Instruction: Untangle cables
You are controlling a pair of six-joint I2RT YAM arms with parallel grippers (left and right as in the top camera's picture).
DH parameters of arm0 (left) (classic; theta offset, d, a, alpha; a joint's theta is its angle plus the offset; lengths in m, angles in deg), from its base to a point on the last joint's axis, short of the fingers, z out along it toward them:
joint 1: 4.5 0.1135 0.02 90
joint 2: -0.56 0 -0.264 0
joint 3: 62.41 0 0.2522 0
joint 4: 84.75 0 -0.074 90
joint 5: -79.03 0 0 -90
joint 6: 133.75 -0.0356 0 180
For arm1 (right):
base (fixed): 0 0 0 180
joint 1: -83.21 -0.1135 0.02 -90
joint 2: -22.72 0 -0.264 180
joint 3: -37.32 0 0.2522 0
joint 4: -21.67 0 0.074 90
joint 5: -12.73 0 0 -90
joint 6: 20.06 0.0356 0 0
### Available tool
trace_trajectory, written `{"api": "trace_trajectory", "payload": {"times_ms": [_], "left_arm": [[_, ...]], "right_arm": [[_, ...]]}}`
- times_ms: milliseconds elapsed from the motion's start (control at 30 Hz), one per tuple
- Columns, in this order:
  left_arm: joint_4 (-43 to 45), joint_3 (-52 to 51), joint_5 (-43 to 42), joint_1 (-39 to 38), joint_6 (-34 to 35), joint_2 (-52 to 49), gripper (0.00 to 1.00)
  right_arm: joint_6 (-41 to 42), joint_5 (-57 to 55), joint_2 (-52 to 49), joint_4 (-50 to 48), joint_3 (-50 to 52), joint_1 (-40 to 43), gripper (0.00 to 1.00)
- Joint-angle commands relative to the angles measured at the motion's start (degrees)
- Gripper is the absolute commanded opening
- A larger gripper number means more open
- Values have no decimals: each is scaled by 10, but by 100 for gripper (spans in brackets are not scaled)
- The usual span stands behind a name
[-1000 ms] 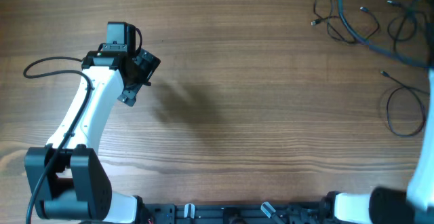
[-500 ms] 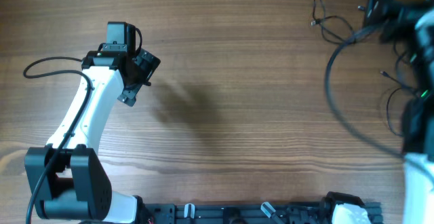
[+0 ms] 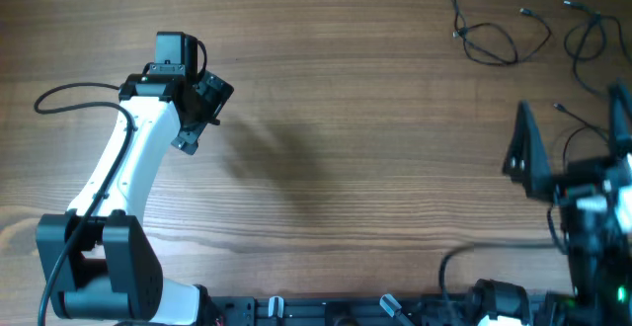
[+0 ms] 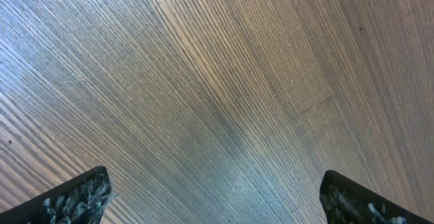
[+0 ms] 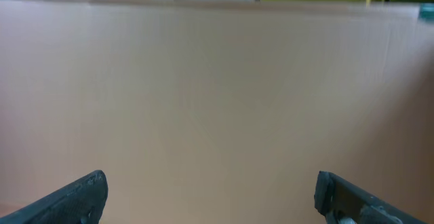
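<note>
Left gripper [image 3: 204, 117] and right gripper [image 3: 571, 136] stood released; high above the table, the right was too far from the thin black cables [image 3: 512, 45] to pinch two loops together.

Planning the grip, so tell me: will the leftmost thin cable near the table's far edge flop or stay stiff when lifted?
Probably floppy: the cable lies in a loose, uneven loop flat on the table. Likely light, since it looks very thin. Its plug end may dangle once lifted.
</note>
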State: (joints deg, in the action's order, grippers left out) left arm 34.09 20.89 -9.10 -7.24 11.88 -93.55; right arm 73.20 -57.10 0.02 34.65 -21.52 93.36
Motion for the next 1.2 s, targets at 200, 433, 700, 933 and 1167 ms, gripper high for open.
{"api": "trace_trajectory", "payload": {"times_ms": [200,433,700,933,1167], "left_arm": [[0,-2,6,0,3,6,100],[0,-2,6,0,3,6,100],[0,-2,6,0,3,6,100],[0,-2,6,0,3,6,100],[0,-2,6,0,3,6,100]], "right_arm": [[12,9,165,46,-19,-21,100],[-26,9,204,75,-32,-66,100],[-96,9,224,75,-46,-110,100],[-391,9,224,78,-45,-109,100],[-604,3,203,166,-31,-110,100]]}}
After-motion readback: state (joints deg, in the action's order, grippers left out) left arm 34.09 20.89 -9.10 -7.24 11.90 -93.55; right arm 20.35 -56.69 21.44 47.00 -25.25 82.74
